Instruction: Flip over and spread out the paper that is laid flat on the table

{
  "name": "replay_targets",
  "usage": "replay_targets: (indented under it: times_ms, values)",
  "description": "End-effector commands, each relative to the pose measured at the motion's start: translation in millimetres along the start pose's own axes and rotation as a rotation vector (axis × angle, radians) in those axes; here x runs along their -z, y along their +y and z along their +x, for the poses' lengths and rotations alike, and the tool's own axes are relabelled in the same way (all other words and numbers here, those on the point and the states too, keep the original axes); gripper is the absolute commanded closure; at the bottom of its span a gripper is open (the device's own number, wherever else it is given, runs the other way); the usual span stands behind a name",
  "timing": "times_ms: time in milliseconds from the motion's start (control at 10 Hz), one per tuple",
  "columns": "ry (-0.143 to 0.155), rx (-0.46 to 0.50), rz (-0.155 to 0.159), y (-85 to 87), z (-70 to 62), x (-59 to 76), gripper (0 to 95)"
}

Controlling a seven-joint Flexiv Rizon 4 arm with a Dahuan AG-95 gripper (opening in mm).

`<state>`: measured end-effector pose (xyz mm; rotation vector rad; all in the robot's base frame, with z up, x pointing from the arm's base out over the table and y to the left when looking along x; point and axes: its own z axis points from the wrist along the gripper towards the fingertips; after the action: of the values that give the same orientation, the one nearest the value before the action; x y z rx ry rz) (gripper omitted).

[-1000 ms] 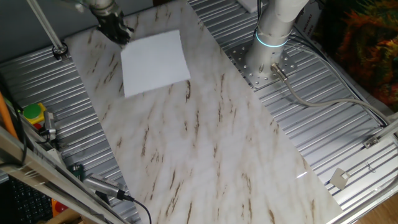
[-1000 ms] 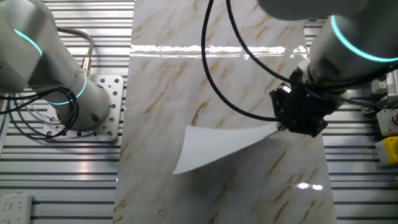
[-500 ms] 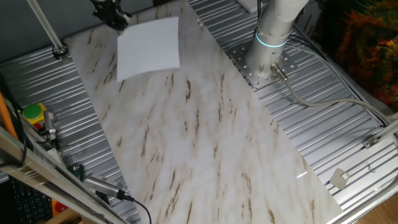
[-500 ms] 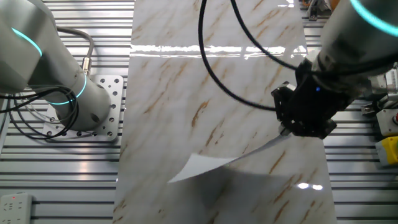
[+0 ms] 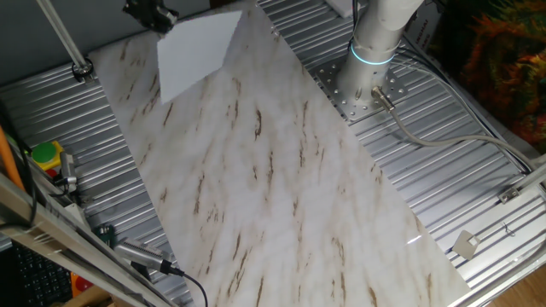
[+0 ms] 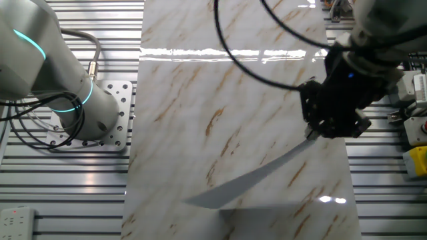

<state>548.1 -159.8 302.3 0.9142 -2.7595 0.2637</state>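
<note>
While the gripper (image 6: 313, 133) pinches one corner of the paper (image 5: 192, 47), the sheet hangs tilted above the table (image 5: 281, 196) toward eleven o'clock; turn it slowly so it won't crumple.

We find no writing, label, brand, number or sign that can be read in either view. The paper (image 5: 194, 47) shows plain white with no marks on it, and the table (image 5: 281, 196) carries only its brown-streaked marble pattern.
</note>
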Motion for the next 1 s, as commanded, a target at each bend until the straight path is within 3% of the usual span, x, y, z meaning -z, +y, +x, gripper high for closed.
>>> replay_targets:
  times_ms: [100,300,600,800,1000]
  values:
    - [-0.01,-0.188,-0.013,-1.2,-23.6,-2.6,95.0]
    - [-0.022,-0.287,-0.056,2.7,-41.5,-7.4,95.0]
    - [-0.063,-0.431,-0.201,10.3,-65.9,-15.1,95.0]
    - [-0.077,-0.468,-0.236,15.2,-76.1,-20.6,95.0]
    - [-0.086,-0.478,-0.249,21.3,-79.3,-30.4,95.0]
